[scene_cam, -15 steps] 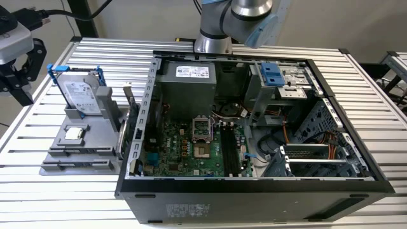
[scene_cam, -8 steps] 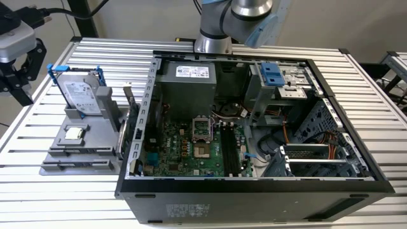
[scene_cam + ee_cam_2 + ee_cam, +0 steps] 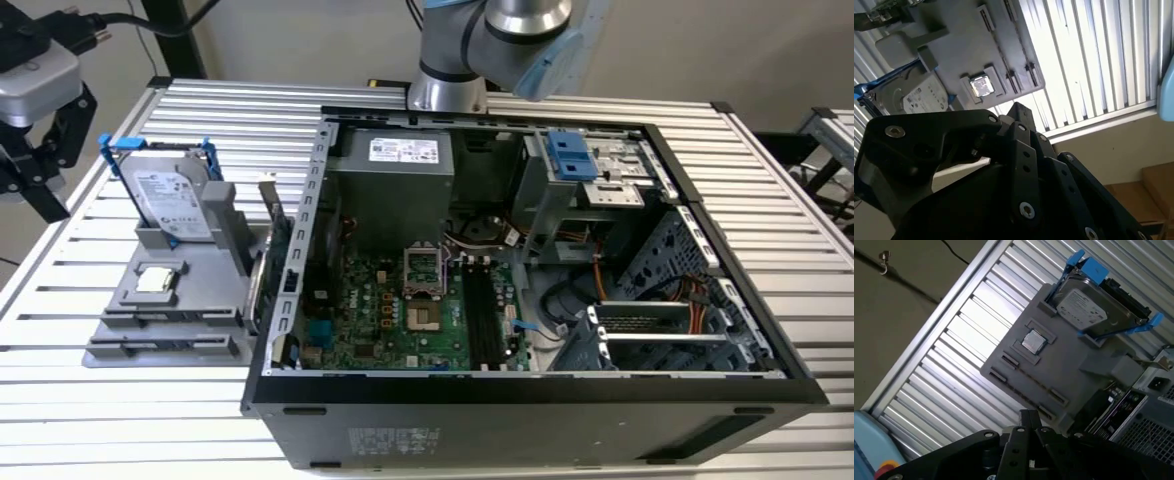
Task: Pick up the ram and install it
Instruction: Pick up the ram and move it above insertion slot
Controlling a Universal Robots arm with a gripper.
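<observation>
Black fingers (image 3: 1024,422), pressed together and empty, hang near a grey plastic holder (image 3: 1054,370). Its slot carries a silver blue-railed hard drive (image 3: 1089,307).

A silver drive (image 3: 171,205) in blue rails (image 3: 118,145) stands on a grey holder (image 3: 147,335), on a ribbed silvery table (image 3: 120,410), beside a black case (image 3: 534,420) with a green board (image 3: 387,320); the gripper (image 3: 1016,111) is black.

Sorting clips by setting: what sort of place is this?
Probably a robotics lab bench for computer assembly: an open desktop case sits on a slatted table, a grey fixture beside it holds a hard drive, and a robot arm rises behind.
</observation>
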